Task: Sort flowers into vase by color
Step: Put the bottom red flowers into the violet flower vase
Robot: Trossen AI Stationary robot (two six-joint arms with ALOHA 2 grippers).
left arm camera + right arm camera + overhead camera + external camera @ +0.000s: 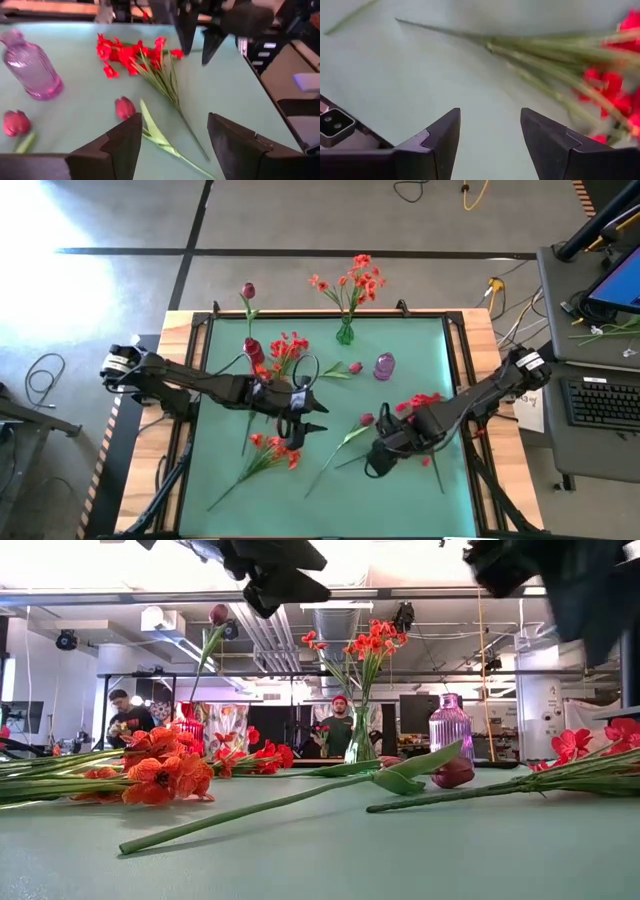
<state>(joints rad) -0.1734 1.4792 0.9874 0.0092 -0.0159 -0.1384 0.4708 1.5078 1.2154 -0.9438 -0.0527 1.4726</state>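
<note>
On the green mat lie an orange-red spray [270,452], a magenta tulip [366,420] on a long stem, a second magenta tulip [355,367] and two red clusters [288,348] [420,402]. At the far edge a green glass vase [345,333] holds orange-red flowers, and a red vase [253,352] holds a magenta tulip. A purple vase [384,366] stands empty. My left gripper [172,125] hovers open mid-table, facing the tulip [125,107]. My right gripper [490,117] is open, pointing down over the mat beside the red cluster's stems [545,60].
The mat's wooden frame [180,330] rings the work area. A desk with a keyboard [600,400] stands to the right. In the low view, people show in the room behind the table.
</note>
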